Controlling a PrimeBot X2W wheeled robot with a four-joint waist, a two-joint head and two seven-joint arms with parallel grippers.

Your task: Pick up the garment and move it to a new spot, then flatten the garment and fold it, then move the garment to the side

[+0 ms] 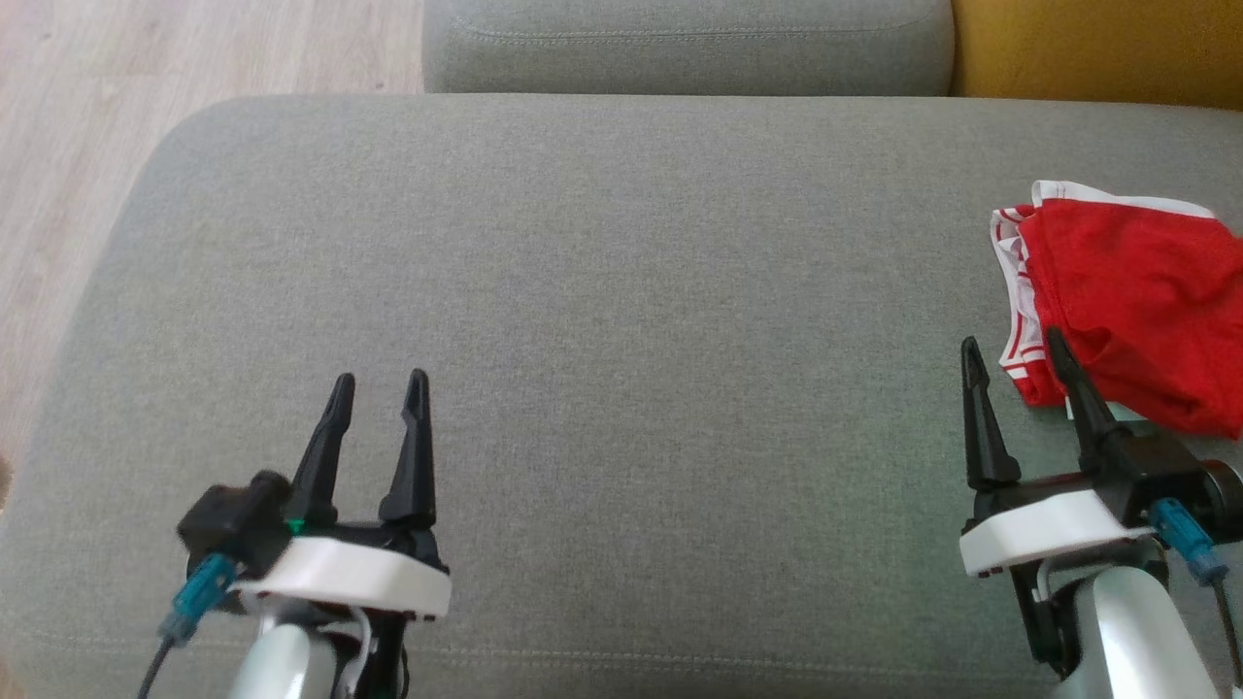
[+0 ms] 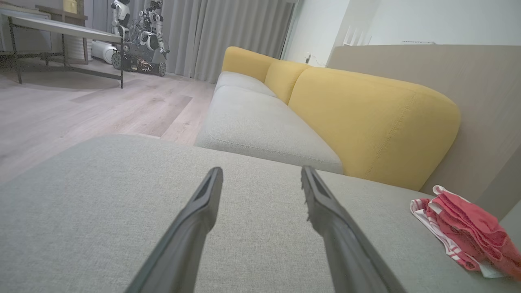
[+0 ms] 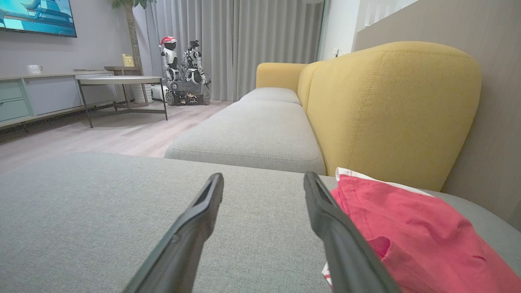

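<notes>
- Left gripper (image 1: 380, 377), at the lower left of the head view, stands spread and holds nothing, both fingers over the bare grey cushion (image 1: 621, 291)
- Right gripper (image 1: 1011, 340), at the lower right, is spread and empty too; its right-hand finger overlaps the edge of the garment (image 1: 1136, 301), touching or not I cannot tell
- Red with white trim, the garment lies folded at the frame's right edge, which cuts part of it off
- Count: two grippers, one garment, two grey cushions, one yellow backrest (image 1: 1097, 49) cropped at the upper right

Head looks down, wrists low forward; all share the garment (image 1: 1136, 311).
</notes>
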